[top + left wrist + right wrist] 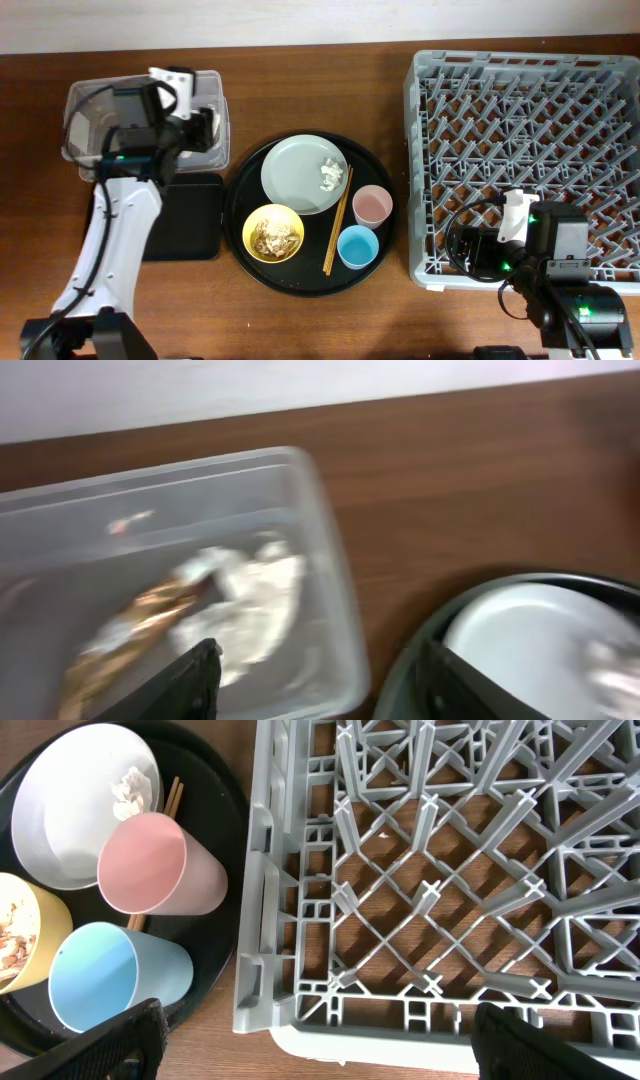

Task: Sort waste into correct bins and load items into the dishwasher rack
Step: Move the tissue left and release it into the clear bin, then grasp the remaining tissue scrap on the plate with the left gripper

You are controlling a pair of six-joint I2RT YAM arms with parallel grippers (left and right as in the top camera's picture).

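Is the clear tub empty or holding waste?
Holding waste. The left wrist view shows white tissue and a gold-brown wrapper lying inside the clear tub. The view is blurred, so nothing finer can be told.

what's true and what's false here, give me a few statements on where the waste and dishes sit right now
1. The dishwasher rack holds no dishes. True.
2. The pink cup stands in the rack. False: it is on the round black tray, next to the blue cup.
3. The foil wrapper lies in the clear tub. True.
4. The yellow bowl is empty. False: it holds food scraps.
5. The left gripper is shut on the wrapper. False: it is open, with nothing between its fingers.
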